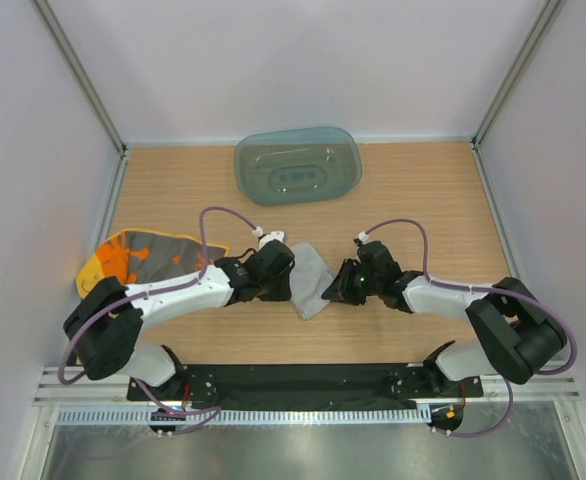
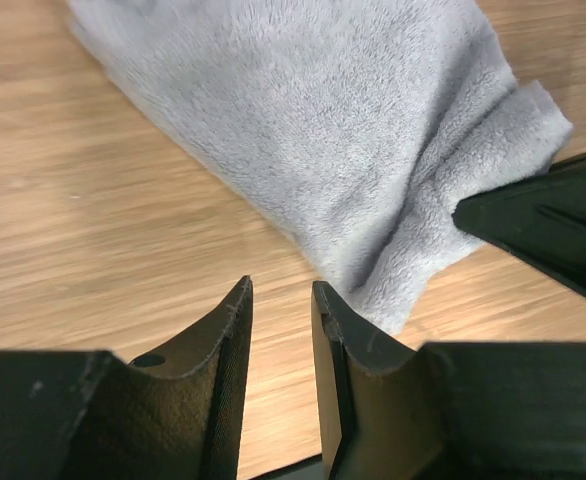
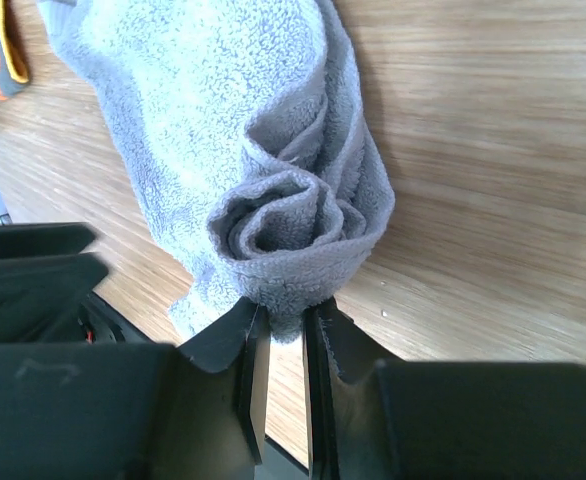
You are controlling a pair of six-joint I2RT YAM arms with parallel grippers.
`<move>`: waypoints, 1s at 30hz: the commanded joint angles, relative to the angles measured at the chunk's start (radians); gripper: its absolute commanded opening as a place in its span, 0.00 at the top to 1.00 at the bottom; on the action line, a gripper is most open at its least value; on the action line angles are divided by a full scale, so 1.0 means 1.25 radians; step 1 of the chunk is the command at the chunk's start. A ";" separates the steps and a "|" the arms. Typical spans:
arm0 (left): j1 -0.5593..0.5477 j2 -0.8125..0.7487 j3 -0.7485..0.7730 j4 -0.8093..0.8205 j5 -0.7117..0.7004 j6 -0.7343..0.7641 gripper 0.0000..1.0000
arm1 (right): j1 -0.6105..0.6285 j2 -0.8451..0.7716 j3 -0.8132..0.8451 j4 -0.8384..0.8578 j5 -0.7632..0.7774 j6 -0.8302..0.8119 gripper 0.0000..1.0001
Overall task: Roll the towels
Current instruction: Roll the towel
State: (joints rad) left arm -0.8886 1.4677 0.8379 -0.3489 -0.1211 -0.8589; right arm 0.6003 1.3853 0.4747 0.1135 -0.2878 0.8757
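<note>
Right jaws pinch the half-rolled grey towel (image 3: pixel 173 120); left jaws stand parted, empty, so the roll may unwind.

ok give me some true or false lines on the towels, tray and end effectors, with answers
1. The right end effector pinches the rolled end of the grey towel. True.
2. The left end effector grips the grey towel. False: its jaws stand apart with nothing between them, and the towel lies just ahead.
3. The orange towel lies in the tray. False: it lies on the table at the left, partly under the left arm.
4. The tray sits at the far edge, apart from both towels. True.
5. The grey towel lies fully flat. False: one end is curled into a roll.
</note>
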 commanded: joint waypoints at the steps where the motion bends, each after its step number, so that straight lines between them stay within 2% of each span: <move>1: -0.055 -0.065 0.048 -0.132 -0.231 0.122 0.69 | -0.002 0.002 0.037 -0.070 0.003 -0.002 0.99; 5: -0.170 -0.091 0.064 -0.082 -0.291 0.230 0.68 | -0.002 0.016 0.059 -0.086 -0.022 -0.006 0.99; 9: -0.263 -0.061 0.089 -0.002 -0.282 0.327 0.63 | -0.002 0.033 0.085 -0.120 -0.062 -0.024 0.99; 12: -0.294 0.004 0.122 0.027 -0.250 0.361 0.62 | 0.000 0.061 0.123 -0.152 -0.096 -0.053 0.99; 20: -0.298 0.134 0.145 0.085 -0.221 0.371 0.62 | -0.006 0.081 0.174 -0.200 -0.094 -0.093 0.99; 30: -0.298 0.195 0.114 0.096 -0.287 0.335 0.62 | -0.020 0.123 0.207 -0.216 -0.110 -0.107 0.99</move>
State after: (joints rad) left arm -1.2621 1.6981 0.9916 -0.2749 -0.4225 -0.4183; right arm 0.5804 1.5269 0.6907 -0.1379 -0.4023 0.7654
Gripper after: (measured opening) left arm 0.377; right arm 0.221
